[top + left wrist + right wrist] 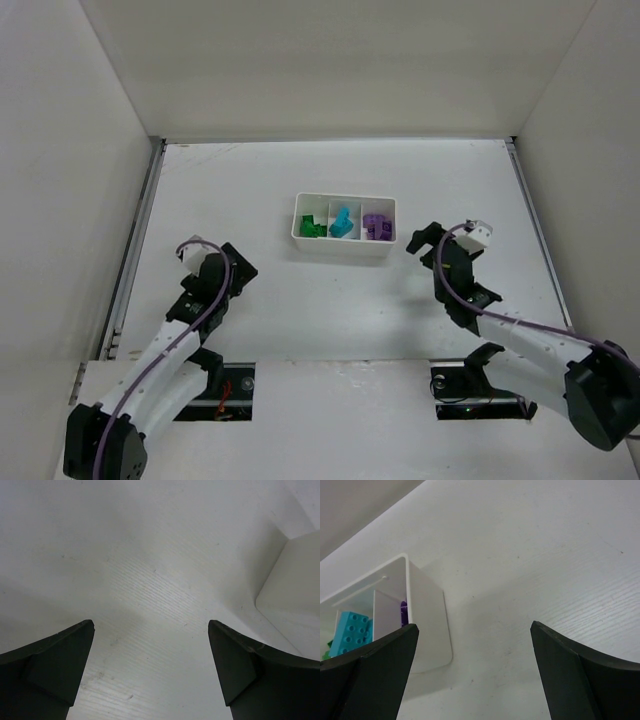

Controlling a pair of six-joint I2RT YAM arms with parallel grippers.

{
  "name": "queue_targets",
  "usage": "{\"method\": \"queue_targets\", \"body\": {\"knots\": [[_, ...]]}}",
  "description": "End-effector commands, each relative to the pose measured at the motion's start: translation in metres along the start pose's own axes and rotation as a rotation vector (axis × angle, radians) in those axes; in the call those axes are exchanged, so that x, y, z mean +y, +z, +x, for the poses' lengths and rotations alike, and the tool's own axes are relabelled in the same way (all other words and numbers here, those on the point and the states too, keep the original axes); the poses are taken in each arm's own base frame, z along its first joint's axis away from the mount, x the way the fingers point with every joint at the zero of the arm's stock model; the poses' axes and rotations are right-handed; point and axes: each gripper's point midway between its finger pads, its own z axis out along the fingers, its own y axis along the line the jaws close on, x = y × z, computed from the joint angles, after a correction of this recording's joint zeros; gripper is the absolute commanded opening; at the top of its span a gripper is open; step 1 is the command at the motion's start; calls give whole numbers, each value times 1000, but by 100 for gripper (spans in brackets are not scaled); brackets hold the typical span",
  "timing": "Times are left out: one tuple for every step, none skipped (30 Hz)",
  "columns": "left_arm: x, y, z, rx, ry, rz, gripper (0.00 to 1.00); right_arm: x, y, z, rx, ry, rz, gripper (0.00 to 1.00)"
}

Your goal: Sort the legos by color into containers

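seemingly finished: green, teal and purple plastic toy bricks (342, 222) lie sorted in the white three-compartment tray (340, 246) on the bench (330, 310); left end effector (240, 262) and right end effector (422, 240) gape empty, so nothing seems left to grasp.

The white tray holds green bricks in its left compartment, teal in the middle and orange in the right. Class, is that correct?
No: at its right end the white tray holds purple bricks, not orange; the top external view shows it. The green bricks and teal bricks are placed as stated.
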Motion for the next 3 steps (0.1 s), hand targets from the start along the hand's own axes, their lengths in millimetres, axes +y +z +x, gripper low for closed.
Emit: {"method": "queue_targets", "body": {"knots": [[-14,3,-12,-37,2,36,100,3,4,-9,-34,37,0,100],[-14,4,-14,-38,10,29,100,3,4,-10,-37,41,-1,100],[-13,5,-15,-42,20,25,100,3,4,-11,-40,45,-4,100]]}}
